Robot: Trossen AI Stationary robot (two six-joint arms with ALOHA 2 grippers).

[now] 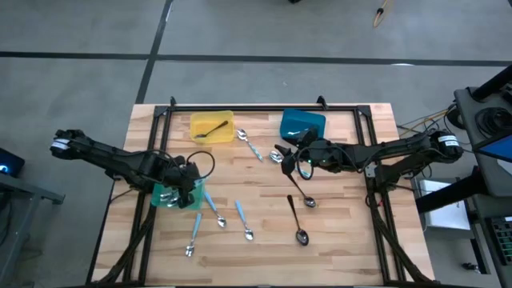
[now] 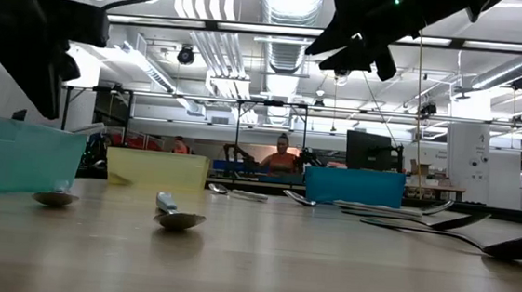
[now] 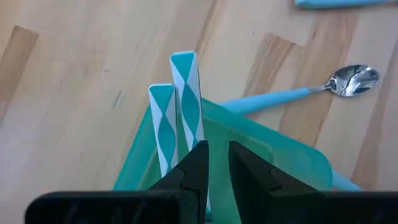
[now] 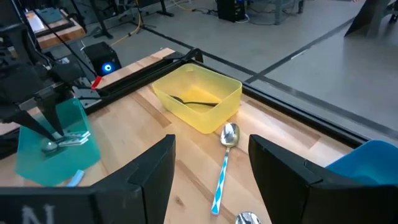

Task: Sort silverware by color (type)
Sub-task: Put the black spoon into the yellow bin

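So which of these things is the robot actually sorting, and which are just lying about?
Being sorted:
- blue-handled spoons
- dark spoons
- silver spoons in the green bin

Not being sorted:
- yellow bin
- blue bin
- wooden table

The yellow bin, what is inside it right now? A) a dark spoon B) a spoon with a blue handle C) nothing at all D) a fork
A: a single dark spoon lies inside the yellow bin, seen from above and from the right wrist camera; the spoon with a blue handle lies outside it on the table.
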